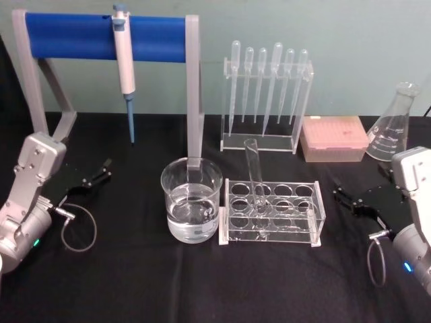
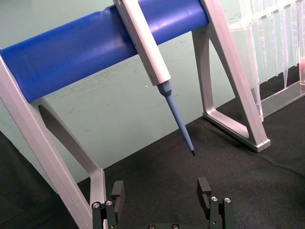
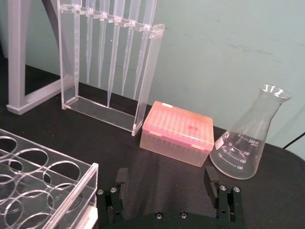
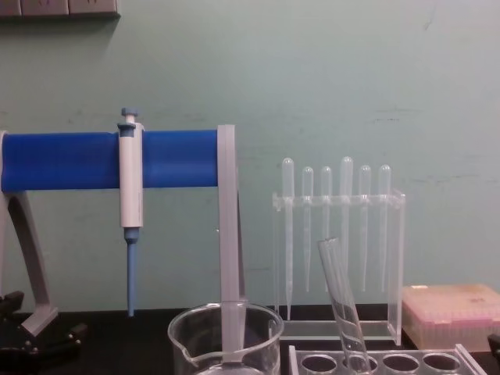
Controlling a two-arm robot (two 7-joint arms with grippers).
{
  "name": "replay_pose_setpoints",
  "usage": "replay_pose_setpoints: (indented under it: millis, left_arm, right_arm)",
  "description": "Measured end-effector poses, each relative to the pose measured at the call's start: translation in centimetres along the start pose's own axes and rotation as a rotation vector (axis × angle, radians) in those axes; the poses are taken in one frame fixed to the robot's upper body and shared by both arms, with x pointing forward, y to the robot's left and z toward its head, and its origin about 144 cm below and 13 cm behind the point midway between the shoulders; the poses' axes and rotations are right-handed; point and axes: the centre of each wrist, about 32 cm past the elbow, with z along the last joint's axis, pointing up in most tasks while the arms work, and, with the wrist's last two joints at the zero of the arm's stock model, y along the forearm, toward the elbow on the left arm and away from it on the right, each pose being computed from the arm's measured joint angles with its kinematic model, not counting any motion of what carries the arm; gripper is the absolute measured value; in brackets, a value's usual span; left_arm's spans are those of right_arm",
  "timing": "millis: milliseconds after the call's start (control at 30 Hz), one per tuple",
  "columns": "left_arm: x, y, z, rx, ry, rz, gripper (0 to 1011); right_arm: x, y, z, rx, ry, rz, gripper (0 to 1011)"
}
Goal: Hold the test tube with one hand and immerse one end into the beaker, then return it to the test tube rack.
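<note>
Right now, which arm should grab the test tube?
Probably right. The right gripper sits open just beside the rack holding the test tube; the left gripper is farther, with the beaker between.

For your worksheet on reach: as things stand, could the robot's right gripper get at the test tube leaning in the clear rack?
Probably yes. The right gripper sits open beside the rack, and the test tube sticks up well above it with nothing between them.

Lab bench — pipette rack (image 1: 267,94), flask (image 1: 394,124), beaker (image 1: 191,200)
</note>
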Motion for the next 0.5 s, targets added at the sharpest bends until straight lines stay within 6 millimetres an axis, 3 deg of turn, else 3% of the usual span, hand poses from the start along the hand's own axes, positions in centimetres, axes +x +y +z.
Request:
replay_pose_setpoints:
  millis: [500]
  left_arm:
    - [0.00, 0.00, 0.00, 0.000, 0.000, 0.000, 1000]
  right_arm:
    - [0.03, 0.00, -0.01, -0.001, 0.003, 0.000, 1002]
